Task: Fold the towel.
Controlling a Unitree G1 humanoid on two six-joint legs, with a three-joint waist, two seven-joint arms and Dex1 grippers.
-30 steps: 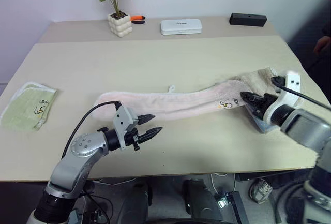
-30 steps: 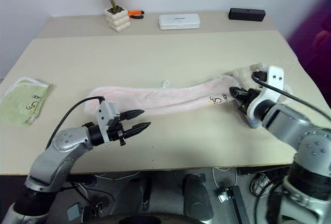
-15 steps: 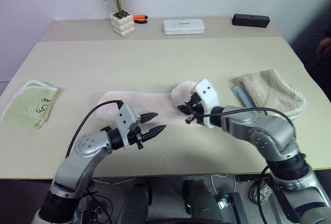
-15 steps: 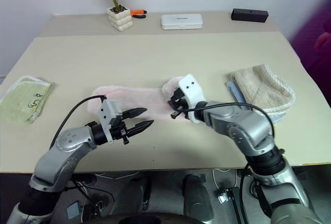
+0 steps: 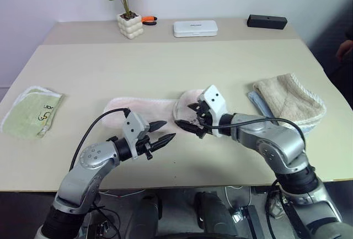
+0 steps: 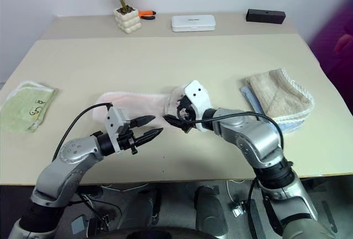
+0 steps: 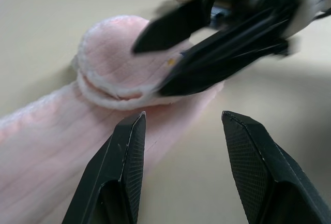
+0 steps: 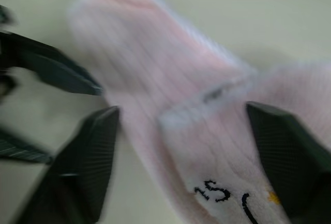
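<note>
towel doubled over | under open right gripper

Only illegible dark logos on the towel and green towel.

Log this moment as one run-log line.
towel: right end doubled over its middle | right tool: open over the fold, nothing held | left tool: open, beside towel, nothing held | stage: end fold laid
</note>
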